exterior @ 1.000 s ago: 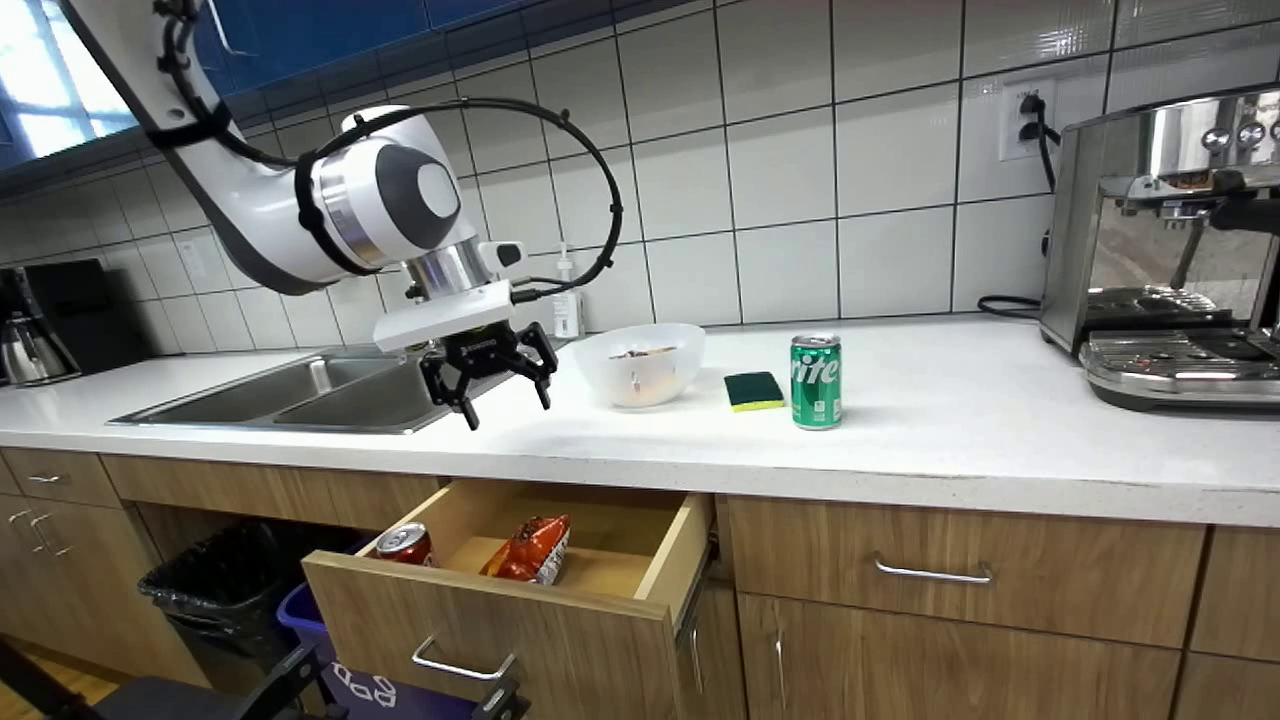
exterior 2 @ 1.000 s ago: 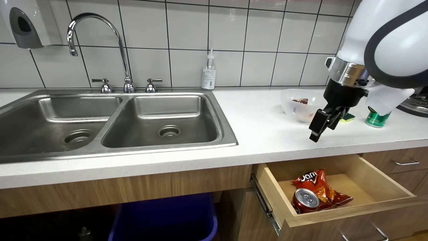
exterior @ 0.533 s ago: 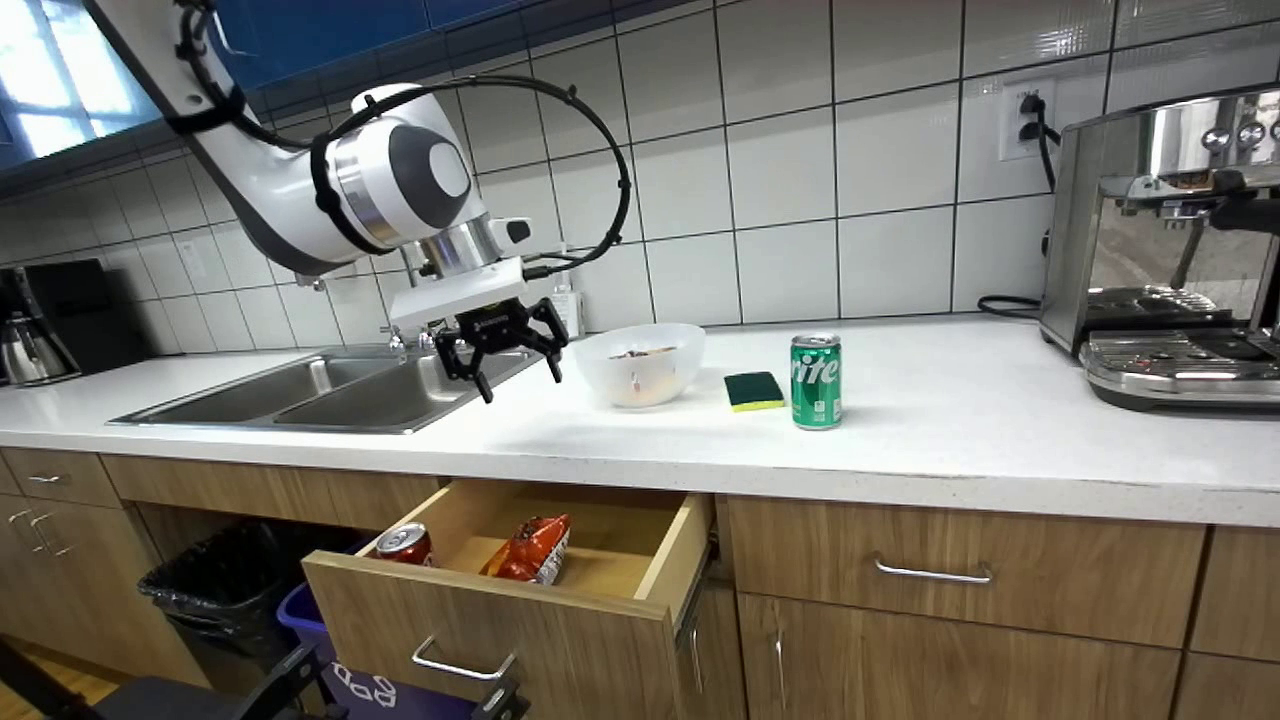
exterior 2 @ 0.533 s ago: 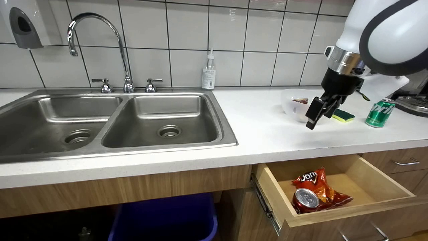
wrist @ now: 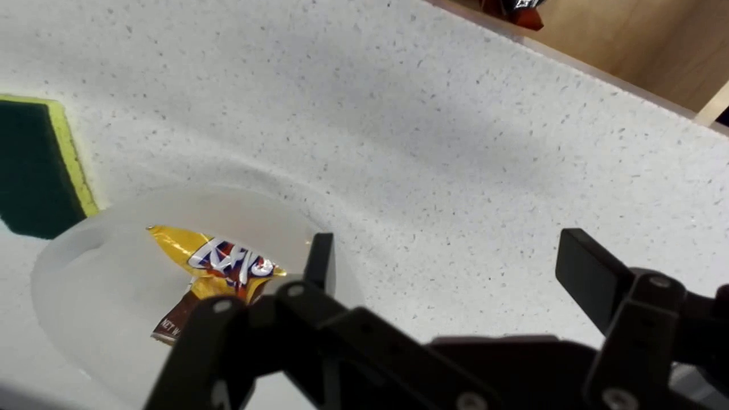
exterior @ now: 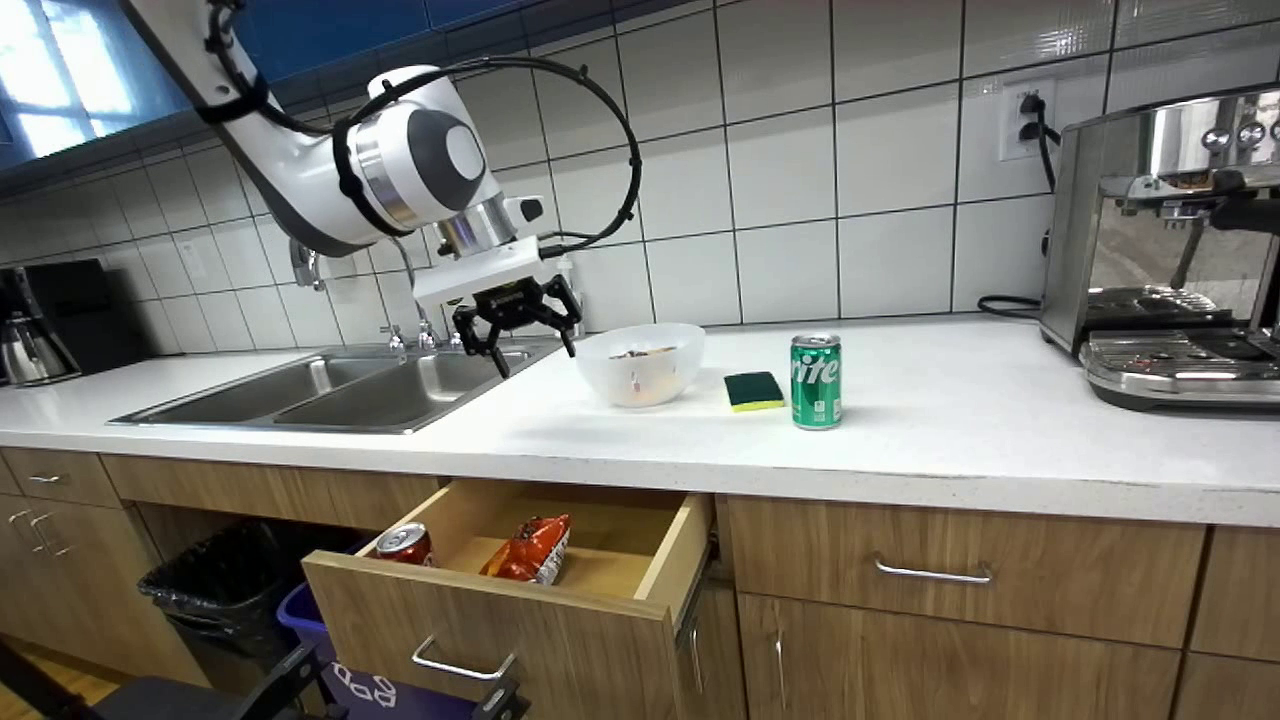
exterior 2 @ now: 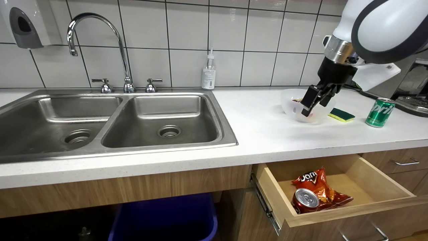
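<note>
My gripper [exterior: 537,361] is open and empty, above the counter between the sink and a translucent white bowl [exterior: 640,380]. In the wrist view the gripper [wrist: 444,250] has its fingers wide apart, with bare counter between them. The left finger overlaps the edge of the bowl [wrist: 108,285] in that view. In the bowl lies a small yellow and brown snack packet [wrist: 228,265]. A green and yellow sponge [exterior: 754,391] lies beside the bowl. A green Sprite can [exterior: 816,382] stands upright next to the sponge. In an exterior view the gripper [exterior 2: 313,108] hides part of the bowl [exterior 2: 291,112].
Below the counter an open drawer [exterior: 490,620] holds a red chip bag [exterior 2: 316,184] and a red can [exterior 2: 306,201]. A double sink [exterior 2: 169,113] with a faucet [exterior 2: 120,40] and a pump bottle [exterior 2: 209,73] stands nearby. An espresso machine [exterior: 1180,250] and bins [exterior: 240,580] also show.
My gripper has risen and moved back from over the drawer's side of the counter, closer to the bowl. It stays open. The objects have not moved.
</note>
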